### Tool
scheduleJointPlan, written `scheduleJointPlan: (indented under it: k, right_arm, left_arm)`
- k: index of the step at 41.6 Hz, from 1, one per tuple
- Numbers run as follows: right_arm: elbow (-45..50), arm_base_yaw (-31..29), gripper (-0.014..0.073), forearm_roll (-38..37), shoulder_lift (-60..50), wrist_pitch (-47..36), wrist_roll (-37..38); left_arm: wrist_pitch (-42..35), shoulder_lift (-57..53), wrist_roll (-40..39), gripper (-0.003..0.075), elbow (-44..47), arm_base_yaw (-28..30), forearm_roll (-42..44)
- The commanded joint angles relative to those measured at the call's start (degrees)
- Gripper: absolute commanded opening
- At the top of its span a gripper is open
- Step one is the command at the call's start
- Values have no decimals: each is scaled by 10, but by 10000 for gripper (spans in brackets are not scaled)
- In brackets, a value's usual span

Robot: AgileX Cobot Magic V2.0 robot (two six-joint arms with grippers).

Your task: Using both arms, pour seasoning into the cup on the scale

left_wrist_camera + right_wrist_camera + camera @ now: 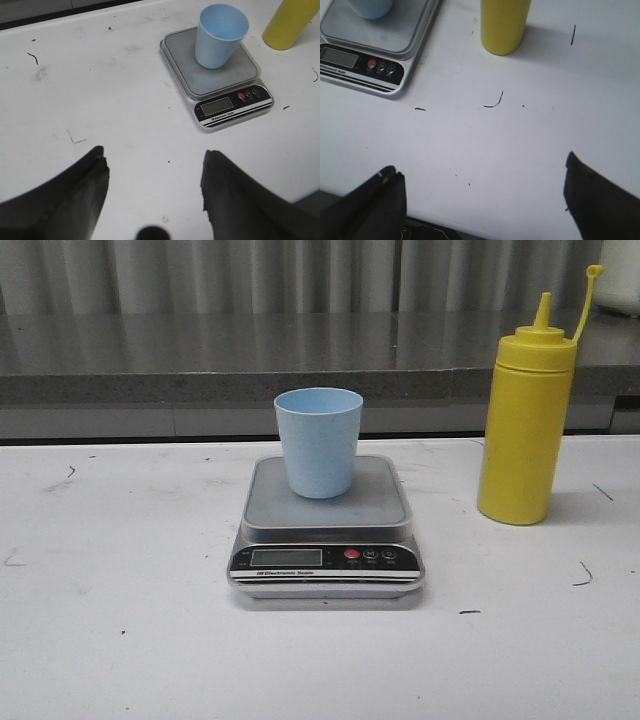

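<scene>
Left gripper (152, 192): matte black fingers spread partway, released, nothing between them; it hangs over bare surface, well apart from the scale.
Right gripper (482, 192): black, dull fingers also spread and empty, over the near right part of the surface.
Surface (120, 640): white, flat, scuffed with thin dark scratches and specks.
Scale (327, 515): rounded-square brushed steel platform over a glossy black front panel with a grey display and a red button; it sits mid-surface.
Cup (318, 441): pale blue matte plastic, tapered, no handle, upright on the far part of the platform.
Seasoning (526, 420): tall yellow cylinder of smooth plastic, upright on the surface to the right of the scale, apart from it.
Front view only: the bottle's pointed nozzle and thin cap strap; neither gripper appears there.
Wrist views: both cut the bottle off above its lower body; the left one looks down into the cup's mouth.
</scene>
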Motion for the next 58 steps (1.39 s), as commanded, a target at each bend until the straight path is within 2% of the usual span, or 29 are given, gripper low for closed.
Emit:
scheduleJointPlan:
  k: [1,12,14,17,21,29,34,58]
  right_arm:
    - [-20,-1,654,0,-52,5,-10]
    - [-20,-1,654,-10,-140,40,-10]
    - [-20,-1,653,-10,-147,38,-10]
    - [-20,-1,616,-10,-154,39,-10]
    - [-20,-1,485,-10,-154,41,-10]
    - [-20,-1,93,-10,-154,40,-10]
    - [-20,-1,-76,-10,-154,40,-10]
    - [-20,-1,-69,-10,-154,41,-10]
  left_arm:
    - [-40,-1,0,398,-15,0,-6]
    - [-40,-1,0,397,-15,0,-6]
    - [-40,-1,0,381,-15,0,-6]
    - [-39,-1,0,312,-15,0,-6]
    - [-39,-1,0,181,-15,0,-6]
    - [-39,-1,22,-20,-15,0,-6]
    - [-40,-1,47,-20,-15,0,-6]
    - [-45,-1,47,-20,-14,0,-6]
